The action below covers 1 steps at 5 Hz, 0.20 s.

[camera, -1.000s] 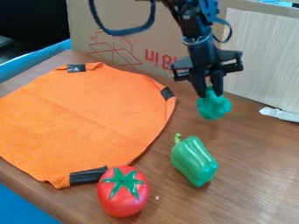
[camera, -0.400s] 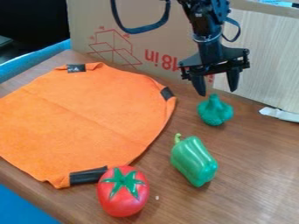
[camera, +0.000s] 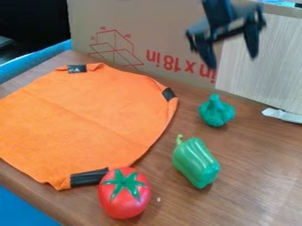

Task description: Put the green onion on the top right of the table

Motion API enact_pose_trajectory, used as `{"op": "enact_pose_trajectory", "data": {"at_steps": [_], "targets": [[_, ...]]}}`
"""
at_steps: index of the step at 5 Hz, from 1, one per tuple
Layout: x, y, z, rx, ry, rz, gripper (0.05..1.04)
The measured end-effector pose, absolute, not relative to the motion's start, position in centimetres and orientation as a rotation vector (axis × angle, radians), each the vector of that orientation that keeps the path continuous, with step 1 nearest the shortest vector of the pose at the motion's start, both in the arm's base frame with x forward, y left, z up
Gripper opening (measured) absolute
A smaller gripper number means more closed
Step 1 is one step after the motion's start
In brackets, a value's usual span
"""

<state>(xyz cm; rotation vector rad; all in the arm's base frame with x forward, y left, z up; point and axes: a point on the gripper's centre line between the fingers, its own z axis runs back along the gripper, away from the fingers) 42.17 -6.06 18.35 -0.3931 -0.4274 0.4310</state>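
- Pincer hangs above the far right part of the table, its two fingers spread wide apart with nothing between them.
- Below it, well apart from the tips, the green onion sits on the table's top right part, near the far edge.
- It is a deep bluish green all over, with a round, lumpy body that narrows to a short, blunt neck; the neck points up and the bulging part is down on the wood.
- Upside-down red print and a red line drawing of a box mark the brown cardboard standing along the far edge.
- A pale wood-grained board stands to the right of that print, behind the green onion.
- One black patch on the orange cloth, toward the table's far left corner, bears a small light mark, too small to make out.
- The cloth covers much of the table's left side and has two more black patches, one on its right side and one toward the near edge.
- Nearer than the green onion, and apart from it, a glossy green pepper lies with its stem toward the far edge.
- A red tomato with a green star-shaped top is beside the cloth's near patch.
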Motion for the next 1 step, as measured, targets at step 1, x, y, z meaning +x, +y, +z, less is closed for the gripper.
{"op": "enact_pose_trajectory", "data": {"at_steps": [1], "targets": [[39.86, -2.36, 23.65, -0.397, -0.459, 0.444, 1.001]]}}
